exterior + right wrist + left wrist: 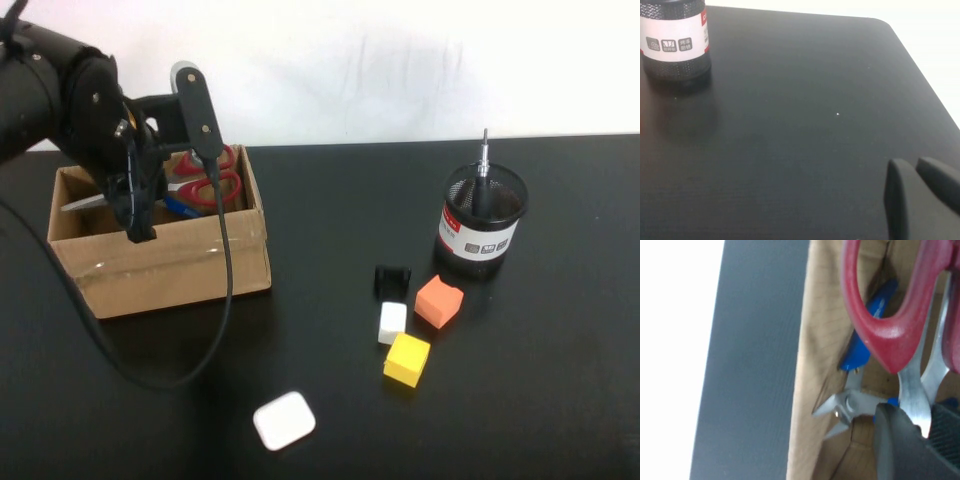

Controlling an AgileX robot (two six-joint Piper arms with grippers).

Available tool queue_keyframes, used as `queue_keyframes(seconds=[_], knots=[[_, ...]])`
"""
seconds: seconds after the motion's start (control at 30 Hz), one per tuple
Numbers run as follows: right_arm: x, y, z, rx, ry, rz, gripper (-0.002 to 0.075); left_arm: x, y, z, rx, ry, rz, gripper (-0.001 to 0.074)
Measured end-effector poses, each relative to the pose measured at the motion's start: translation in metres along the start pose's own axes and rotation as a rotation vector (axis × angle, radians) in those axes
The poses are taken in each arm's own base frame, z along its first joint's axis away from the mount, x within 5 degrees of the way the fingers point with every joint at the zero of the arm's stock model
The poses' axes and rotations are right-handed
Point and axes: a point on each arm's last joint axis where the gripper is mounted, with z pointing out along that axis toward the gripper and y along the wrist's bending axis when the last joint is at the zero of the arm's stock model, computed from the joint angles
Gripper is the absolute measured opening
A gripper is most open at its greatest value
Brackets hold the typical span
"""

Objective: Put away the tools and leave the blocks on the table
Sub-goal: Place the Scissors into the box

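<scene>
Red-handled steel scissors lie in the cardboard box at your left gripper, which is nearly shut; your right gripper sits closed, empty, well apart.

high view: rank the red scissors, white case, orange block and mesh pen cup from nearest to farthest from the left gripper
1. Red-handled scissors, in the cardboard box, right at the left gripper.
2. White case, front centre of the table.
3. Orange block, centre right.
4. Mesh pen cup, far right.

The right gripper hovers over bare tabletop.
</scene>
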Motion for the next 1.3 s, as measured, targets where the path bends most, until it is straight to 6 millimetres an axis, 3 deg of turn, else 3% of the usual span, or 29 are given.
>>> queue_keyframes(seconds=[0.47,0.73,0.83,0.93,1.03,1.13,1.3], knots=[[0.0,0.0,0.0,0.0,0.0,0.0,-0.0007,-0.002,0.001,0.0,-0.008,-0.026,0.028,0.0095],[0.0,0.0,0.0,0.0,0.0,0.0,-0.0008,-0.002,0.001,0.0,-0.004,-0.032,0.015,0.03],[0.0,0.0,0.0,0.0,0.0,0.0,-0.0008,-0.002,0.001,0.0,-0.004,-0.032,-0.018,0.0328],[0.0,0.0,0.0,0.0,0.002,0.0,-0.0007,-0.002,0.002,-0.004,-0.012,-0.038,-0.079,0.0307],[0.0,0.0,0.0,0.0,0.002,0.0,-0.0008,-0.001,0.005,-0.019,-0.044,-0.058,-0.139,0.0186],[0.0,0.0,0.0,0.0,0.002,0.0,-0.0008,0.002,0.007,-0.048,-0.084,-0.097,-0.181,0.0053],[0.0,0.0,0.0,0.0,0.002,0.0,-0.0008,0.011,0.004,-0.117,-0.162,-0.199,-0.25,0.0008]])
